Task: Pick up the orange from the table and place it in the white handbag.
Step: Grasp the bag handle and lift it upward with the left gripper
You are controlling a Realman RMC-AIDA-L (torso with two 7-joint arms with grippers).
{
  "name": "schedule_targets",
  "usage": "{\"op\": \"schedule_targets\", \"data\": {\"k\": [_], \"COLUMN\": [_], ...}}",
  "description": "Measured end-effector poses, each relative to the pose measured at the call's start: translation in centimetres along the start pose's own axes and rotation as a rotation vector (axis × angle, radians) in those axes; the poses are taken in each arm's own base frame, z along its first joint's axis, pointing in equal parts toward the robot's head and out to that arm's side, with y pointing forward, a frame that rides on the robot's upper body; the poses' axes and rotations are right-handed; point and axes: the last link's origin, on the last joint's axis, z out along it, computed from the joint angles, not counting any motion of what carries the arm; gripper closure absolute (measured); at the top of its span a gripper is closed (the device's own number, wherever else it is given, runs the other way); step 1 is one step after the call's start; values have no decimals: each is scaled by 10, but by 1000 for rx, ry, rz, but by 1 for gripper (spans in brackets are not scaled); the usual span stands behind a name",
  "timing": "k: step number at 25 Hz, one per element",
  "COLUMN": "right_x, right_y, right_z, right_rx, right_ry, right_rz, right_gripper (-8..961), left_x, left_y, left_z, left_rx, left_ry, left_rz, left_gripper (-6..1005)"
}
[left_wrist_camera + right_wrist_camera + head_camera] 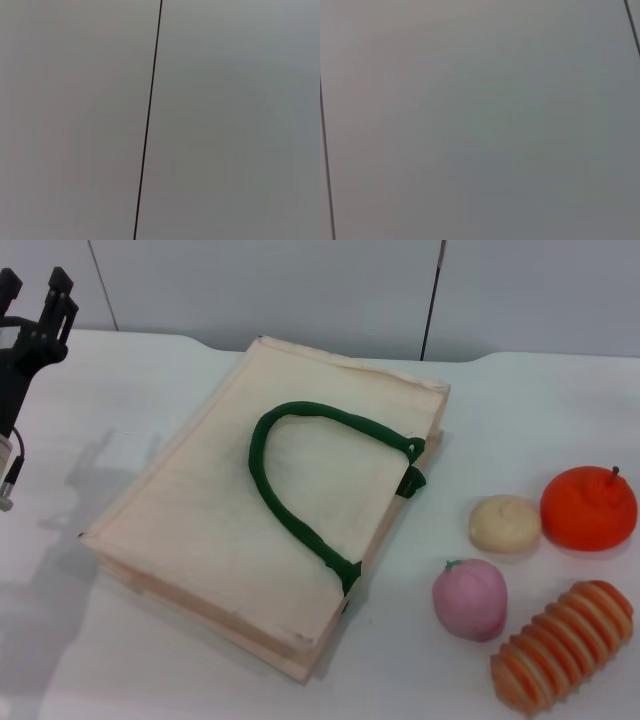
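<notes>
Left gripper (40,290) parked up at the far left, raised, fingers pointing up with a gap between them. Right arm nowhere in view.

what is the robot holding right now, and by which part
Nothing. The left gripper is raised at the table's far left, fingers apart and empty; the orange lies untouched. The right gripper isn't in view.

A white table (150,650) is filling most of the head view, running from 6 o'clock up toward a wall (300,290) at 12 o'clock. The wall is showing pale grey panels parted by thin dark seams (432,300). Soft shadows (100,480) are lying on the table at 9 o'clock. Both wrist views are showing only grey wall panel (225,125), each crossed by a dark seam (326,165).
</notes>
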Motion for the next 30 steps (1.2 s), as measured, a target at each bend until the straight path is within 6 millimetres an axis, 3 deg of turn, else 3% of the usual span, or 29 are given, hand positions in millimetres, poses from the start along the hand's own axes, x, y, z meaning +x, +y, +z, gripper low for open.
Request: {"op": "schedule_targets", "data": {"k": [17, 30], "right_x": [0, 0], "right_y": [0, 0], "right_z": [0, 0], "right_rx": [-2, 0], "right_ry": [2, 2], "right_rz": [-1, 0], "right_gripper": [73, 72], "left_x": [0, -2], "left_y": [0, -1], "left_z": [0, 1], "left_rx": [0, -32], "left_ry": [-2, -35], "left_rz": [1, -111], "left_gripper": [384, 383]}}
